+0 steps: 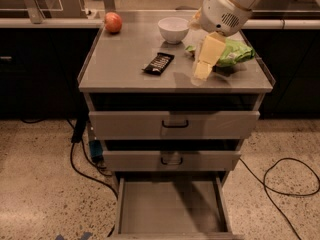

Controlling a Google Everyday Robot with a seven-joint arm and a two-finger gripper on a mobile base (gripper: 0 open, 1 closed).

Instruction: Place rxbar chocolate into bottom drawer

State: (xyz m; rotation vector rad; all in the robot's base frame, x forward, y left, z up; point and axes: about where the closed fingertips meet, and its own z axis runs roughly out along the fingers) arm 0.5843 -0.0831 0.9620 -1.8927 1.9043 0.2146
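The rxbar chocolate (158, 63), a flat black wrapper with white lettering, lies on the grey cabinet top (120, 69) left of centre. My gripper (201, 73) hangs over the top to the right of the bar, a bar's length away, its pale yellow fingers (209, 54) pointing down and empty. The bottom drawer (172, 209) is pulled out below, its flat grey floor bare.
A white bowl (173, 29) and a red apple (113, 22) sit at the back of the top. A green-and-white chip bag (230, 53) lies right behind my gripper. The two upper drawers (174, 124) are shut. Black cables (280, 184) run across the speckled floor.
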